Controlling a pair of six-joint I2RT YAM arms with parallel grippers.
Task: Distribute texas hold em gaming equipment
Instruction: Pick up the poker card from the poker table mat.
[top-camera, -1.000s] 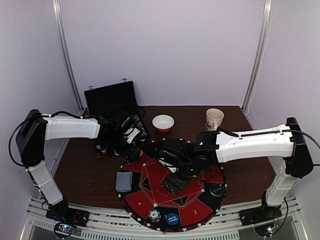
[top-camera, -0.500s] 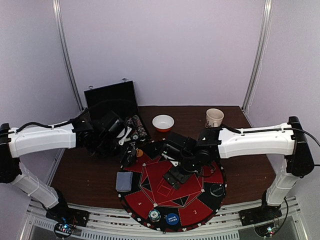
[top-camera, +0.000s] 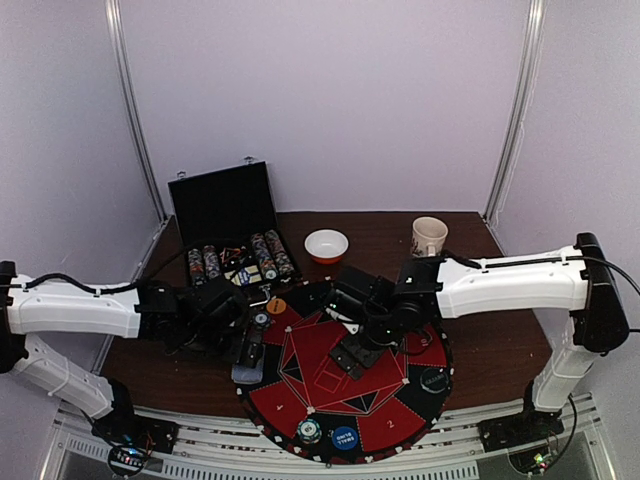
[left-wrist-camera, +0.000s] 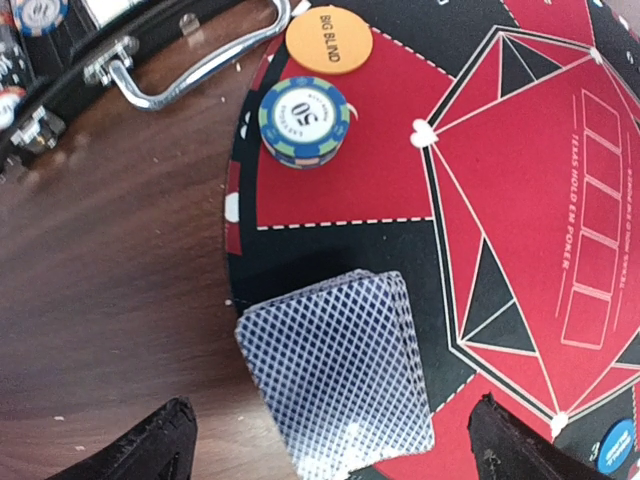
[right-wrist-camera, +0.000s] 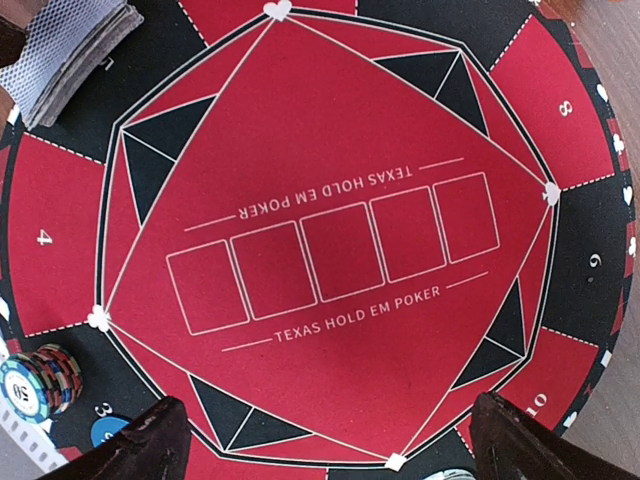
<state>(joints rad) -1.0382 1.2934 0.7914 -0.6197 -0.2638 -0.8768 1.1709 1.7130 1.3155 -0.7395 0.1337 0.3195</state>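
Grey-blue lattice-backed deck (left-wrist-camera: 335, 375) overhangs mat (left-wrist-camera: 350, 200) edge. Jaws wide, left gripper (left-wrist-camera: 330, 435) has swung from briefcase (top-camera: 222, 205) to above it; right gripper (right-wrist-camera: 325, 425) also wide.

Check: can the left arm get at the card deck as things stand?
Probably yes. The card deck lies uncovered at the mat's edge, between the left arm's open jaws, and nothing lies over it.
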